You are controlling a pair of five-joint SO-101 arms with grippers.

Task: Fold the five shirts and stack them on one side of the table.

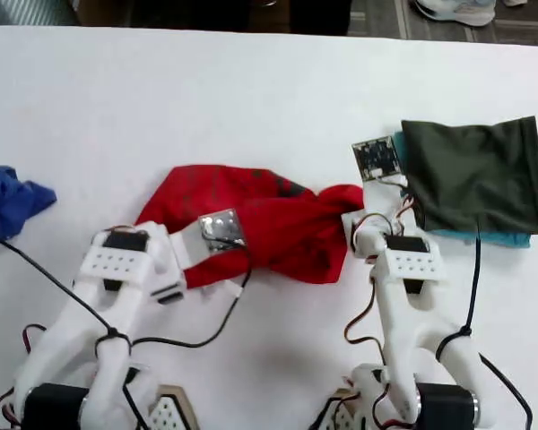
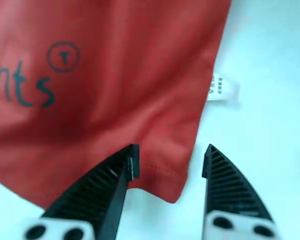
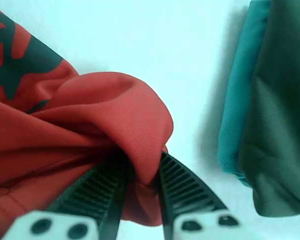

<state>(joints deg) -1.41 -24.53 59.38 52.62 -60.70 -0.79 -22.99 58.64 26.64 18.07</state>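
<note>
We see the red shirt [image 1: 260, 224] lying across the near middle of the white table [image 1: 251, 98], its long axis running side to side and its bunched end pointing at the dark green shirt [image 1: 480, 170], which is stacked on a teal shirt [image 1: 484, 238]. Our right gripper [image 3: 142, 167] pinches that bunched end; our left gripper [image 2: 171, 155] hangs spread over the opposite hem corner. Dark floor [image 1: 377, 18] shows beyond the table's far edge.

I note teal lettering [image 2: 25, 90] printed on the red shirt [image 2: 130, 60]; the word is only partly in view. A small circled letter mark [image 2: 63, 56] sits just beside it. A white sewn-in tag [image 2: 223, 88] at the shirt's edge carries print too small to read.
</note>
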